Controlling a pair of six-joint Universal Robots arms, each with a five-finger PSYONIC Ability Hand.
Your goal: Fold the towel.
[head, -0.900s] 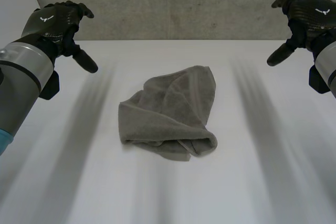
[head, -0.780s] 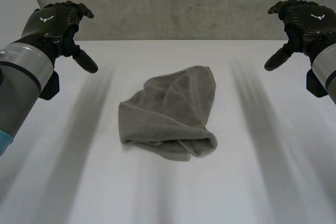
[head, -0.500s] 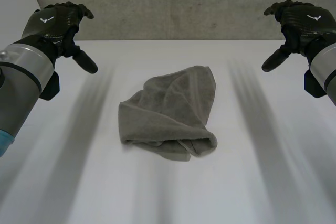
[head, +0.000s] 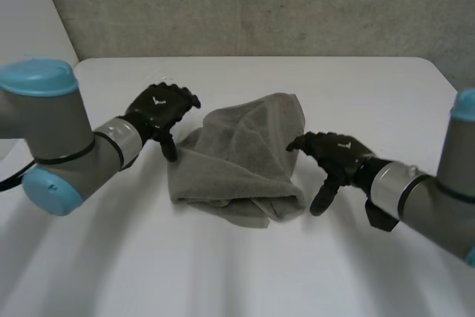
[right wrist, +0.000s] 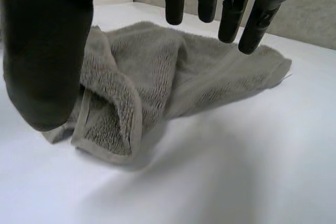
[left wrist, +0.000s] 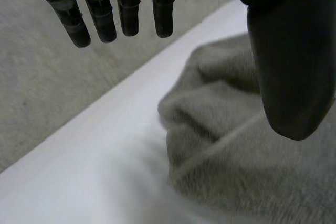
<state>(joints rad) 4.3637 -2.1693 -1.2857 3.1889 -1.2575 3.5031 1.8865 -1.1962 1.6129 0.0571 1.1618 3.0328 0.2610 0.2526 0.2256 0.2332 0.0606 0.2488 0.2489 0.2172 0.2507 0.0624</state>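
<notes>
Crumpled grey towel in the middle of the white table, with an open black hand at either side.

Marked on the back of each hand with a small white emblem, too small to read as lettering. Towel of dull grey-brown terry, loosely doubled over itself, with a flat woven band running near the hem and a thick rolled fold at the near right corner. Left hand at the towel's left edge, fingers straight and thumb spread wide, grasping nothing, thumb tip just beside the cloth. Right hand at the near right corner, likewise released, fingers extended toward the towel, thumb pointing down at the table just beside the rolled fold. Behind the table, a rough grey concrete wall.
</notes>
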